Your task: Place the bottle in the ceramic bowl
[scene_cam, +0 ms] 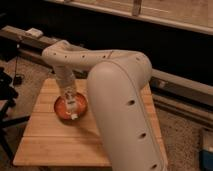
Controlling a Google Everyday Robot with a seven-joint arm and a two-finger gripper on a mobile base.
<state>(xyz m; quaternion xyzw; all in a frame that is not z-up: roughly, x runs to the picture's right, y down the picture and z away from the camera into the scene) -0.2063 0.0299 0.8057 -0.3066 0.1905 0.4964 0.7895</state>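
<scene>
Wooden table (55, 145), speckled floor (185, 132)

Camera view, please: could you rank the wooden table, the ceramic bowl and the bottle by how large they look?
1. Wooden table, largest.
2. Ceramic bowl.
3. Bottle, smallest, partly hidden by the pincer above the bowl, so its full length is unsure.

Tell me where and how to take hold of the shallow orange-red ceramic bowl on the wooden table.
Grip the shallow orange-red ceramic bowl at its thin raised rim, from above on its left, uncovered side: the low wall suits a pinch over the edge. The tool hangs over the bowl's right half with the slim off-white plastic bottle, so that side is blocked. The wooden table leaves room on the left.
</scene>
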